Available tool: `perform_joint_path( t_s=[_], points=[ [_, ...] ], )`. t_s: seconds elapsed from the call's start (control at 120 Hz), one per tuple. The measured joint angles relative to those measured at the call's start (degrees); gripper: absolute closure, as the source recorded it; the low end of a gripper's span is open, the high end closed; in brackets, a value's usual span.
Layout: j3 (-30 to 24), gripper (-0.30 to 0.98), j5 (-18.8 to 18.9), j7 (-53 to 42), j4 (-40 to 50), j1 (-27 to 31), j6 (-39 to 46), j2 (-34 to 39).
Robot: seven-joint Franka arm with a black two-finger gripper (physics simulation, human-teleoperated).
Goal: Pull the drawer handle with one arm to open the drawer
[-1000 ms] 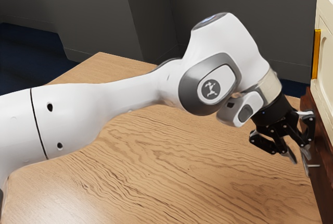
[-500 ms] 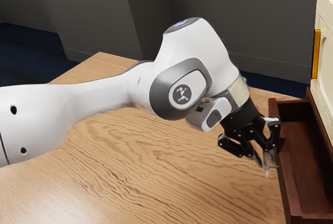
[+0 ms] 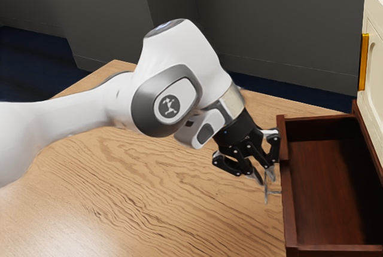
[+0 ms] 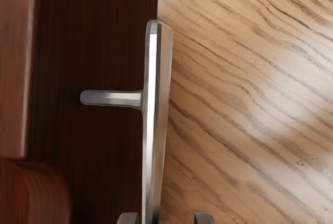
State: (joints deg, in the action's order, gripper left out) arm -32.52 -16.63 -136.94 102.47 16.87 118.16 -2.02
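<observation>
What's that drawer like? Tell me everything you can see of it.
The drawer stands open, looking like dark reddish-brown wood, with low walls and a flat bottom. It juts out beside the table's bare top, near the pale cabinet. Its shiny, metallic-looking bar handle stands off the front on a post, with my gripper at it.

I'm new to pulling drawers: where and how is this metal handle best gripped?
I'd pinch the handle's long bar, clear of the short post, bringing the tool down from above to straddle it. The bar runs along the drawer front, and the post holds it off, leaving a gap; one side can drop in there and likely pull outward.
</observation>
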Motion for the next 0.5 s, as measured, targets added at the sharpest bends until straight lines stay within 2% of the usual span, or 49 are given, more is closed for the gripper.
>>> perform_joint_path(
  t_s=[0.5],
  points=[
    [2.2, 0.63, -3.9, -2.2, 6.4, -1.0, -0.2, 7.1]
  ],
)
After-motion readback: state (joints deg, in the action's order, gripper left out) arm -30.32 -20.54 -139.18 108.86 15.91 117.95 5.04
